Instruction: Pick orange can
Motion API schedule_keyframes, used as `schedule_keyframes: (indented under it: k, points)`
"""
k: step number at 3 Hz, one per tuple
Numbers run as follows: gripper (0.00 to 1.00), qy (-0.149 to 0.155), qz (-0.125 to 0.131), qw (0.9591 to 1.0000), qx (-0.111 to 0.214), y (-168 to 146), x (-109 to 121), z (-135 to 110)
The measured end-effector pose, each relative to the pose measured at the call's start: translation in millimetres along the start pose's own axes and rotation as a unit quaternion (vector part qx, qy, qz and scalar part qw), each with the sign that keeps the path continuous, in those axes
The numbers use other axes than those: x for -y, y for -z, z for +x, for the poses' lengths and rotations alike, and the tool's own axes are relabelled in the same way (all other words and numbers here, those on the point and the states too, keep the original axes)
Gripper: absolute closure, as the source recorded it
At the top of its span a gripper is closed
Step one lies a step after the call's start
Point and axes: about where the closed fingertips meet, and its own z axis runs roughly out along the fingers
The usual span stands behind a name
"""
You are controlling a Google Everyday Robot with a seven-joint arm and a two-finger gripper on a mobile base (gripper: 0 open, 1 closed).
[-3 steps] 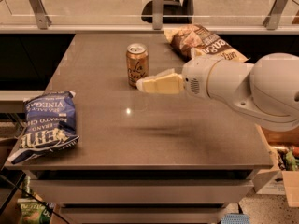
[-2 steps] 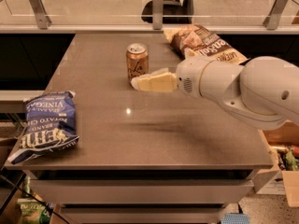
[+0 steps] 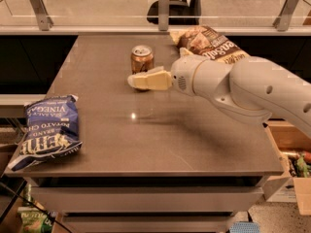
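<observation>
The orange can point(image 3: 142, 58) stands upright at the back middle of the grey table point(image 3: 146, 135), its silver top showing. My gripper point(image 3: 133, 80) reaches in from the right on a white arm, its cream fingers pointing left. The fingertips sit just in front of and below the can, overlapping its lower part in the view. I cannot tell whether they touch it.
A brown chip bag point(image 3: 209, 43) lies at the back right, partly behind my arm. A blue chip bag point(image 3: 48, 130) lies on the front left edge. A glass railing point(image 3: 97, 4) runs behind the table. Boxes point(image 3: 291, 164) stand on the floor at right.
My gripper and arm have moved left and a little farther back, closing in on the can. The can and both bags have not moved.
</observation>
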Motion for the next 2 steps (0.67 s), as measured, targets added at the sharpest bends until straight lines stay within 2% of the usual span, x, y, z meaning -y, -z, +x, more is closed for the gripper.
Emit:
schedule_keyframes:
  k: [2]
  points:
    - [0.0, 0.007, -0.017, 0.9996, 0.022, -33, -3, 2]
